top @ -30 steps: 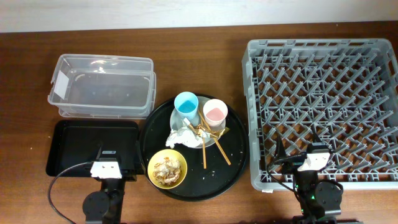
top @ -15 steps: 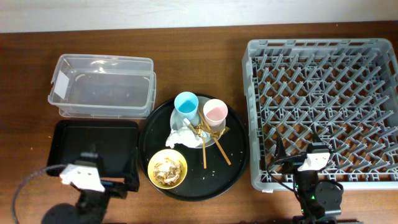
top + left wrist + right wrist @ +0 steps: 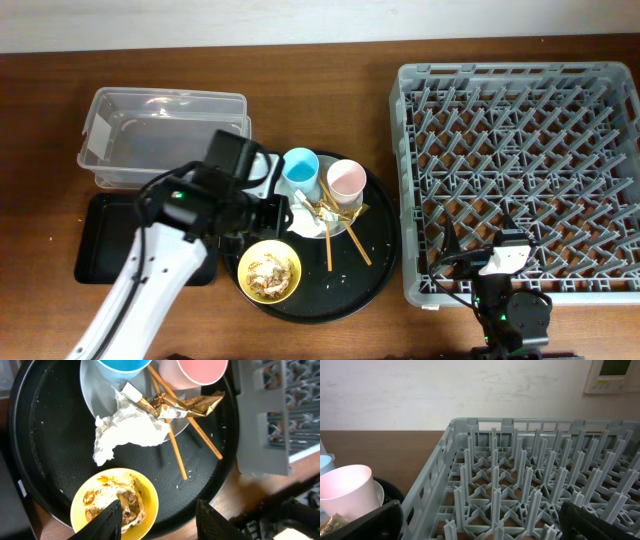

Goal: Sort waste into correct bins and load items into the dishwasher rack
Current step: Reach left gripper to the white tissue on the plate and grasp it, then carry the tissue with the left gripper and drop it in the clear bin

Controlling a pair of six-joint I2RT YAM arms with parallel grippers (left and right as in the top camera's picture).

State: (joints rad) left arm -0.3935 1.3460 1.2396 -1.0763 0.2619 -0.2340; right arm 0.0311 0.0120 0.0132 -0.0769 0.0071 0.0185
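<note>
My left gripper (image 3: 162, 524) hovers open above the round black tray (image 3: 45, 445), one finger over the yellow bowl (image 3: 148, 506) of tan food scraps (image 3: 114, 496), nothing between its jaws. Overhead, the left gripper (image 3: 272, 214) sits beside the plate. The white napkin (image 3: 129, 434), gold foil wrapper (image 3: 186, 406) and two chopsticks (image 3: 173, 442) lie across the grey-green plate (image 3: 98, 391), on which stand the blue cup (image 3: 299, 168) and pink cup (image 3: 346, 180). My right gripper (image 3: 485, 525) rests open at the near edge of the grey dishwasher rack (image 3: 410, 180).
The clear plastic tub (image 3: 170, 96) stands at the back left, with the shallow black tray (image 3: 108, 232) in front of it, partly under my left arm. The rack's corner (image 3: 262, 430) lies close to the round tray's right side.
My left arm has swung up from the table's front edge and out over the round tray, and its jaws have narrowed. The right arm has not moved.
</note>
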